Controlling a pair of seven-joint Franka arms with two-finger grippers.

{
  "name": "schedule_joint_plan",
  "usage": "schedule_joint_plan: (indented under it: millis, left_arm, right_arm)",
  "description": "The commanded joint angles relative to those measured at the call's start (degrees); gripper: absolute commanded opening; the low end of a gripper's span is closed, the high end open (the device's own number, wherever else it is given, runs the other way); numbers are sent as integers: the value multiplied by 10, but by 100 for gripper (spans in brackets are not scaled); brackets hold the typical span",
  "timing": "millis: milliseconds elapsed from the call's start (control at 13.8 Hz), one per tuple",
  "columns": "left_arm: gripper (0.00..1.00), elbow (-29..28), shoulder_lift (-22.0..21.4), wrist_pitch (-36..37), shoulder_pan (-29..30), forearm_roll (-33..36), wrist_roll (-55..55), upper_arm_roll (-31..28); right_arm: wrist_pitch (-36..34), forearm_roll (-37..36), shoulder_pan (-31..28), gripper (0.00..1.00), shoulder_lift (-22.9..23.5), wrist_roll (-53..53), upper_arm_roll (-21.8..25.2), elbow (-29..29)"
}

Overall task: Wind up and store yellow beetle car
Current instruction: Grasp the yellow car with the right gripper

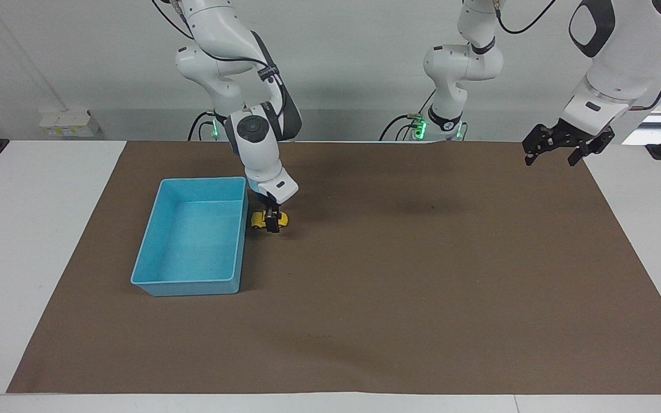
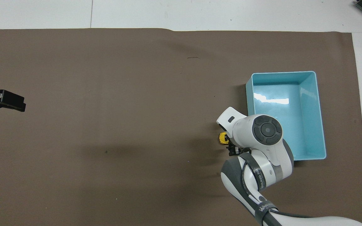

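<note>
Right gripper (image 1: 272, 221) is down at the yellow beetle car (image 1: 259, 218), fingers straddling the car's middle; cannot tell if they are pinching it or just around it. Car sits wheels-down on the brown mat (image 1: 365, 275), just beside the light-blue tray (image 1: 161, 241), by the tray's long wall on the side toward the left arm's end, near the tray corner closest to the robots. Car not in the tray, a small gap between them. From overhead only a sliver of the car (image 2: 222, 138) shows past the right arm's wrist, which covers the right gripper (image 2: 233, 150) too. Tray (image 2: 321, 125) interior bare, glare on its floor. Left gripper (image 1: 567, 146) hangs in the air over the mat's side edge at the left arm's end, waiting, fingers spread apart, nothing in them. Overhead shows the left gripper (image 2: 6, 101) at the frame's edge, well apart from car and tray.
</note>
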State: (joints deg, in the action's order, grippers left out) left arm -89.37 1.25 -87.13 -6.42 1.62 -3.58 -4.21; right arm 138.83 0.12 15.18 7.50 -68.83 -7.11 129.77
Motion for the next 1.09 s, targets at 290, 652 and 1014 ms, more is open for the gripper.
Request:
schedule_joint_plan:
  millis: [290,652,1014]
  left_arm:
    - [100,8,2,10,11,-8,2,6]
    - [100,8,2,11,11,-8,2,6]
    - [100,8,2,10,11,-8,2,6]
  right_arm:
    - [-8,-43,3,3,-30,22,0,42]
    - [-11,-50,18,0,-21,63,0,-1]
    - [-104,-50,39,0,-20,114,0,-108]
